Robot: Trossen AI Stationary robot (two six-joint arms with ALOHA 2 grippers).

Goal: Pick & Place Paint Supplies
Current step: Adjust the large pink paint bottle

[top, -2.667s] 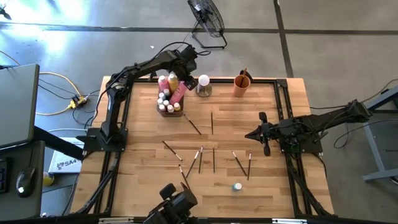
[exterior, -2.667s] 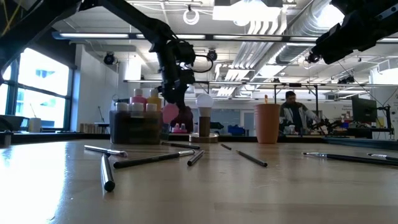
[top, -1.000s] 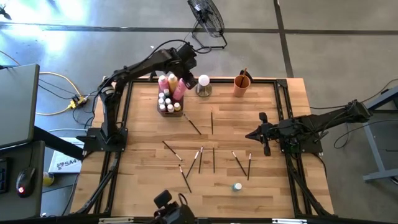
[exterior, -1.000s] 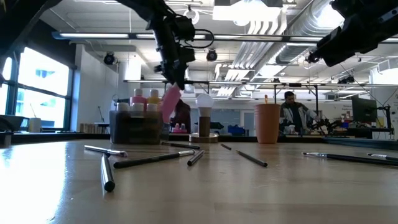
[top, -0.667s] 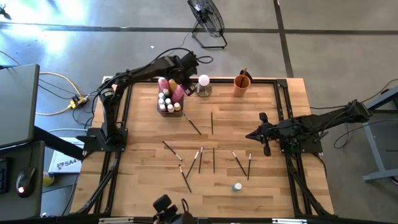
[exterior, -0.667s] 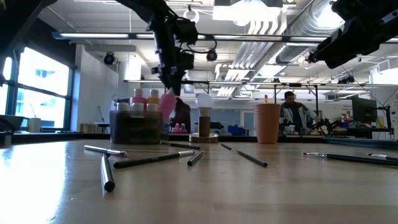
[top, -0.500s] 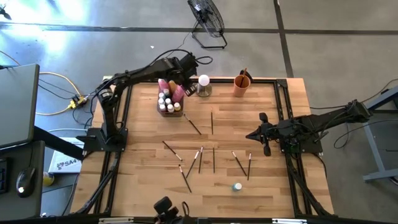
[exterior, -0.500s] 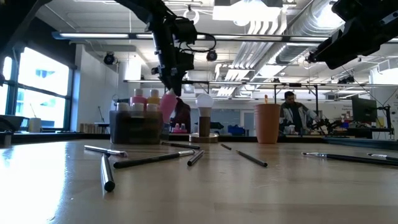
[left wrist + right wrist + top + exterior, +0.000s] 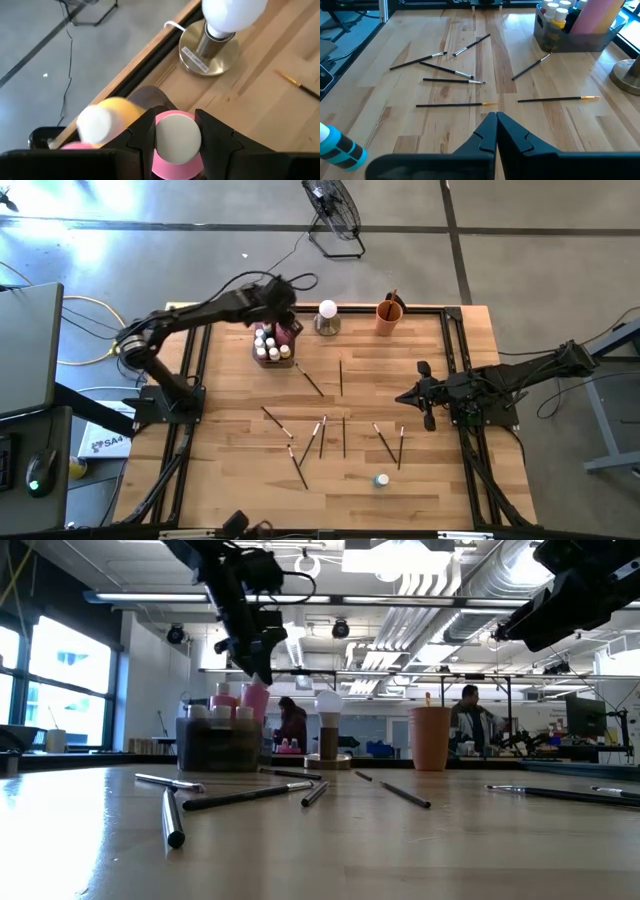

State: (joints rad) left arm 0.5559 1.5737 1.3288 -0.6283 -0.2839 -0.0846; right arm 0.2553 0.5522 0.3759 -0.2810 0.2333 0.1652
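Note:
My left gripper (image 9: 280, 308) is shut on a pink paint bottle (image 9: 256, 700) with a white cap, over the far end of the grey tray (image 9: 215, 745) at the table's far left. A yellow bottle (image 9: 107, 114), another pink one and several tiny white-capped bottles (image 9: 266, 345) stand in the tray. Several dark-handled paintbrushes (image 9: 322, 435) lie flat on the table's middle. A small teal bottle (image 9: 381, 479) lies near the front edge. My right gripper (image 9: 412, 395) waits shut above the table's right side, holding nothing. My left gripper pinches the pink bottle's top (image 9: 175, 169) just under the white cap, one finger (image 9: 142, 140) on each side. The fingers slant down from the table's far left. The bottle hangs almost upright below them, its lower end at the tray's rim; whether it rests there I cannot tell.
A white ball on a metal base (image 9: 327, 315) stands just right of the tray, close to the held bottle. An orange cup (image 9: 389, 315) with a brush in it stands farther right at the far edge. A black frame rail runs along the table's sides.
My left gripper has carried the pink bottle toward the table's left edge and slightly up, from beside the white ball to above the tray. The bottle, tilted before, now hangs nearly upright. The gripper has kept its hold.

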